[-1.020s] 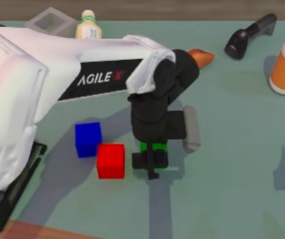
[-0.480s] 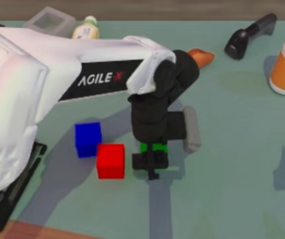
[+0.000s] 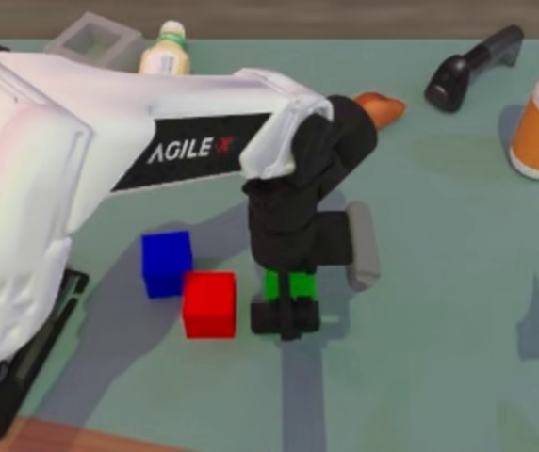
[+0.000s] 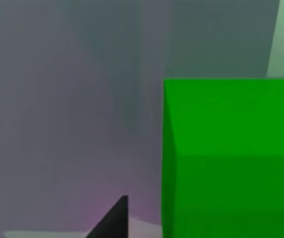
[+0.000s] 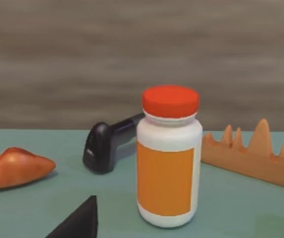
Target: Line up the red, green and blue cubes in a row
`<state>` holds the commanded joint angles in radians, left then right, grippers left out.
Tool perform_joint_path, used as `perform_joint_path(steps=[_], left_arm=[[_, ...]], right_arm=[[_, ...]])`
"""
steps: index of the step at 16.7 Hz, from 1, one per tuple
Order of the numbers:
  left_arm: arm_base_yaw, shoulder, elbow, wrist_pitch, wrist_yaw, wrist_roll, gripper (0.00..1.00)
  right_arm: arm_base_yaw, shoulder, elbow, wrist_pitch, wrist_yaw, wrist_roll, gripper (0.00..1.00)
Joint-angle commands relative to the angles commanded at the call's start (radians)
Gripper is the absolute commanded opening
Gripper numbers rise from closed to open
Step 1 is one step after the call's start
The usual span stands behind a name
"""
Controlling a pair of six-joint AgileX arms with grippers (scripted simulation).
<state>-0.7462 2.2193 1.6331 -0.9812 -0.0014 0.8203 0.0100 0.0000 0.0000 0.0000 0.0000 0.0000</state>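
Left tool (image 3: 285, 315), below "AGILE X" lettering (image 3: 192, 149), straddles green cube (image 3: 286, 284).

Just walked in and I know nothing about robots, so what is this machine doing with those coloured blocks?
The left arm reaches over the table and its gripper is down on the green cube, right beside the red cube. The blue cube sits at the red one's far left corner, so the three do not yet form a straight row. The right arm is out of the overhead view.
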Motion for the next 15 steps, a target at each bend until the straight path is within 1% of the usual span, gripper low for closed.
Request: perform_joint_path(steps=[9,11,15], left_arm=[[0.002,-0.001,0.003,-0.004,0.0,0.001,1.0],[0.003,-0.01,0.036,-0.041,-0.001,0.002,1.0],[0.015,-0.045,0.137,-0.188,-0.001,-0.001,1.0]], right_arm=[[0.0,0.0,0.0,0.0,0.0,0.0,1.0],[0.0,0.0,0.0,0.0,0.0,0.0,1.0],[0.0,0.0,0.0,0.0,0.0,0.0,1.0]])
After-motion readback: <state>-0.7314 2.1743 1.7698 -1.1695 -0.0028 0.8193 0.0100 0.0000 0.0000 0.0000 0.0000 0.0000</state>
